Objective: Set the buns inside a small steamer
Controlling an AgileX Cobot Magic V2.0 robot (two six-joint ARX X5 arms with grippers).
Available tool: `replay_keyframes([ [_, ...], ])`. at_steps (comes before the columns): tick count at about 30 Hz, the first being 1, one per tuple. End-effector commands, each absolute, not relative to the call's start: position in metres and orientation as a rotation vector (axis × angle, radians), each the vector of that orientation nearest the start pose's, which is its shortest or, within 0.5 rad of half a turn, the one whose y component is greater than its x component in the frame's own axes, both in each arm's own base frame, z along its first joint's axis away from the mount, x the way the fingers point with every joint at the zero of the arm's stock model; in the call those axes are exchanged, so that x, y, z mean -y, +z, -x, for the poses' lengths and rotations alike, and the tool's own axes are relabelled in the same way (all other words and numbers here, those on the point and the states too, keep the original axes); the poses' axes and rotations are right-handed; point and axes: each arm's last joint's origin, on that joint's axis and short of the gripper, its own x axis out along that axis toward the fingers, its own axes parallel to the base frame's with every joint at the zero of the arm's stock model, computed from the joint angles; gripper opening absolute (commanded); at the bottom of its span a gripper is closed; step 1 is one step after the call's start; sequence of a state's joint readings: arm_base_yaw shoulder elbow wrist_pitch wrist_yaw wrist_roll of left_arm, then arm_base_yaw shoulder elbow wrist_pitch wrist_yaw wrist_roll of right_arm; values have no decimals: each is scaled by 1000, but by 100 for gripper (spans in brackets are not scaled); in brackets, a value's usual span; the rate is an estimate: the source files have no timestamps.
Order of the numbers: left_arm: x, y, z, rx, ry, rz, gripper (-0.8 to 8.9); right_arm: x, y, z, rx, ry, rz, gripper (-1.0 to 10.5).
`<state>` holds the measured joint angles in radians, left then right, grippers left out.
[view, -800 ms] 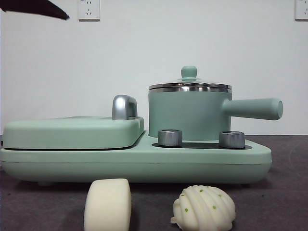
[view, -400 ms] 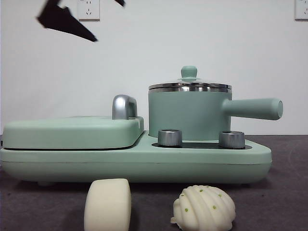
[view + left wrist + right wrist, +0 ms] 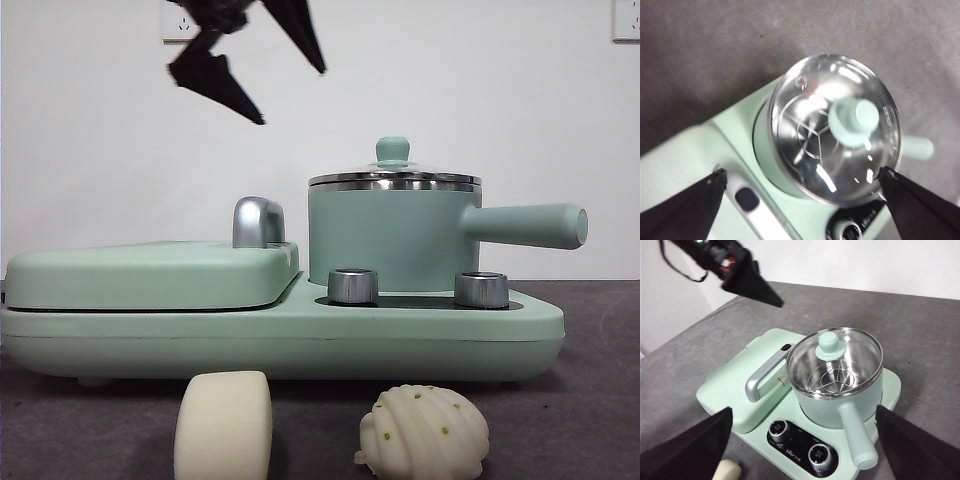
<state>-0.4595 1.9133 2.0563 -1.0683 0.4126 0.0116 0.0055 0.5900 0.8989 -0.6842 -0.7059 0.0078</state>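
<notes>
The small steamer (image 3: 385,235) is a mint-green pot with a side handle and a glass lid with a green knob (image 3: 393,150); the lid is on. The smooth bun (image 3: 223,425) and the ridged, green-specked bun (image 3: 425,432) lie on the table in front of the appliance. My left gripper (image 3: 292,97) is open and empty, in the air up and left of the lid; its wrist view (image 3: 800,175) looks down on the lid knob (image 3: 854,121). My right gripper (image 3: 804,410) is open and empty, off to the right of the steamer (image 3: 835,370), looking across and down at it. The smooth bun's end (image 3: 727,471) shows there.
The steamer stands on a mint-green cooker base (image 3: 280,340) with two steel dials (image 3: 353,285) (image 3: 481,289). A flat griddle cover (image 3: 150,275) with a chrome handle (image 3: 258,222) fills its left half. The pot's handle (image 3: 525,225) sticks out to the right.
My left gripper has come from the top left corner down and to the right, toward the steamer's lid, with its jaws apart. The buns and steamer have not moved.
</notes>
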Motion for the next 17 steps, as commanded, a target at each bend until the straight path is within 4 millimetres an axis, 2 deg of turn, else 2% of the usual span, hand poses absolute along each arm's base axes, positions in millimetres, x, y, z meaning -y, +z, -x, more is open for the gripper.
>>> replay_keyframes([
  [1, 206, 376, -362, -927, -814, -88, 492, -19, 353, -100, -356, 701, -146, 459],
  [7, 240, 366, -366, -952, -825, -146, 492, -19, 352, -102, -368, 700, -149, 459],
  [13, 277, 358, -355, -899, -860, -249, 491, -19, 350, -108, -390, 699, -158, 459],
  [17, 293, 345, -350, -920, -866, -298, 491, -19, 349, -110, -404, 699, -162, 459],
])
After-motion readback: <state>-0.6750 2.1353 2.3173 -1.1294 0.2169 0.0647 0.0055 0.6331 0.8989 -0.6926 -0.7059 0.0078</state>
